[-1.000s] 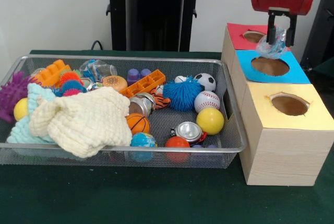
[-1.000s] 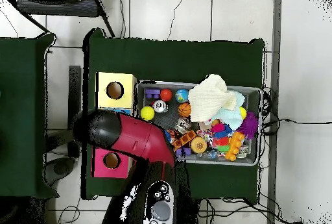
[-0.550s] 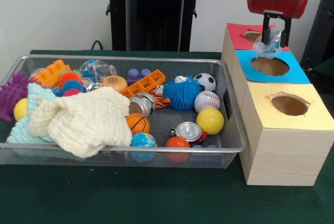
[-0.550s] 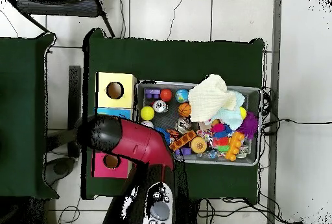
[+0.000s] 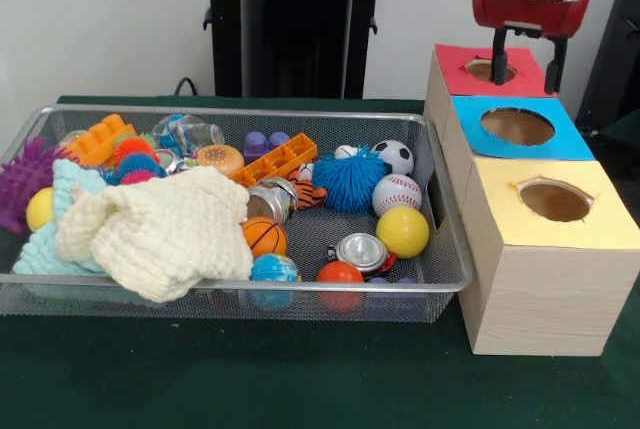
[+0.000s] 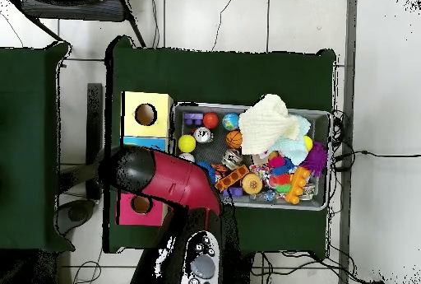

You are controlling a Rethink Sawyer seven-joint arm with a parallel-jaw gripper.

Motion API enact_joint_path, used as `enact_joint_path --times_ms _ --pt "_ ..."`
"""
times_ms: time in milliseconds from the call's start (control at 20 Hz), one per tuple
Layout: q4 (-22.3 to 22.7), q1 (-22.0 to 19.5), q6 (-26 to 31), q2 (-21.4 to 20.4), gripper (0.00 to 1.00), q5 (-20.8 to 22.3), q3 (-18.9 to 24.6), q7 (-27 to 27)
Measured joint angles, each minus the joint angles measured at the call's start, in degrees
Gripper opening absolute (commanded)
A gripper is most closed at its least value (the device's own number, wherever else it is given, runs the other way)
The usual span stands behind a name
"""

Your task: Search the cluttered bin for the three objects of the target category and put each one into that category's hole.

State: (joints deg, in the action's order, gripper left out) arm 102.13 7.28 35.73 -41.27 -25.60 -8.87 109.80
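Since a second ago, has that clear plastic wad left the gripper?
Yes. The gripper hangs open and empty above the blue box; the wad, earlier over the blue box's far edge, is now out of sight.

We find no readable text, labels, brands, numbers or signs on anything in either view.

One camera is sitting low and close across the table, facing the bin and boxes. Another is hanging high, looking straight down. Both are sharing bin and boxes.
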Motion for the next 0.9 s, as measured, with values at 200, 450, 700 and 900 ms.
enact_joint_path --times_ms 200,450,700,900 --pt "-0.1 0.0 0.0 0.0 1.0 0.1 -0.5 0.0" --pt "-1.1 -1.2 0.0 0.6 1.0 0.2 -0.9 0.0" --pt "-3.0 -5.1 0.0 2.8 1.0 3.4 -1.3 0.0" --pt "-4.1 -9.2 0.0 4.1 1.0 7.4 -1.6 0.0"
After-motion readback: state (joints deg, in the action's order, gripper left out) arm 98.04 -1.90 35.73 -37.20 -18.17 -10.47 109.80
